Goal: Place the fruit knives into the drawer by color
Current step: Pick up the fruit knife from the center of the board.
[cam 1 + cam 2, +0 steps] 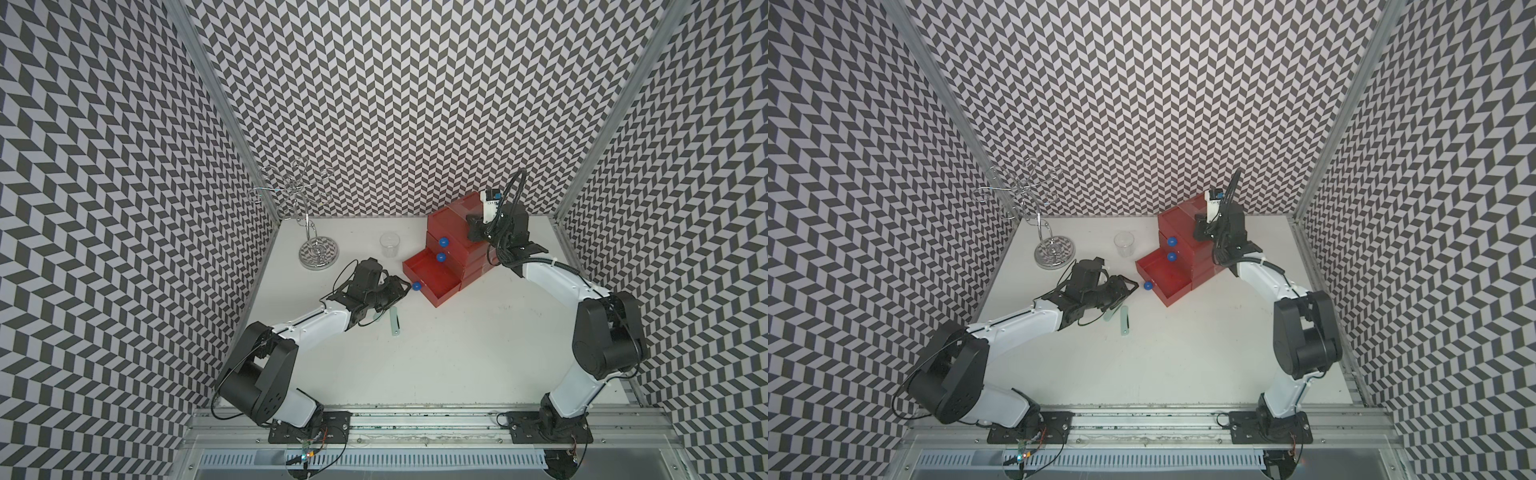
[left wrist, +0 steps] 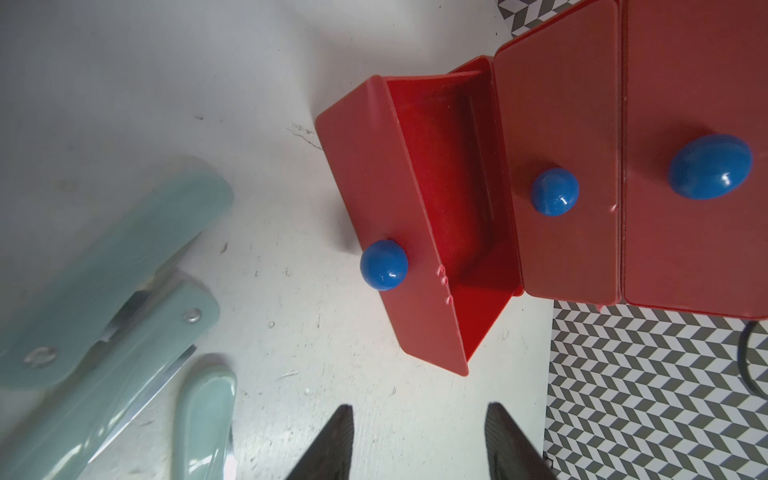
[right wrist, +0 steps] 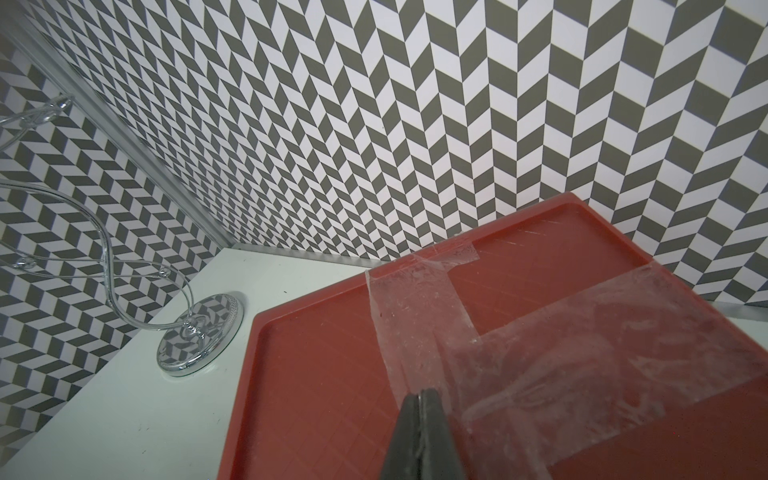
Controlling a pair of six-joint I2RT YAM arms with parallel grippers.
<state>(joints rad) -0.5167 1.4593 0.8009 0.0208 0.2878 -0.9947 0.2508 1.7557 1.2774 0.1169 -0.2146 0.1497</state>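
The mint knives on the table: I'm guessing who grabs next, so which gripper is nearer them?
Left. The left gripper, open and empty, hovers beside the mint knives; the right gripper, shut, is over the top of the red drawer box, beyond the open drawer.

We're looking down on the desk (image 1: 457, 357), and everything sits toward its far half.

In the far left corner we've got the wire stand (image 1: 319, 253), with the cup (image 1: 390, 245) to its right. Right of that again is the drawer box (image 1: 451, 220), at the far edge and right of middle. Its bottom drawer (image 1: 432, 276) juts out toward the left edge. Before it, on the near side, we spot three knives (image 2: 158, 332) lying side by side. The left gripper (image 1: 403, 287) is above them, near the drawer's knob (image 1: 416, 286). The right gripper (image 3: 422, 395) is over the box's top, tips at the surface.
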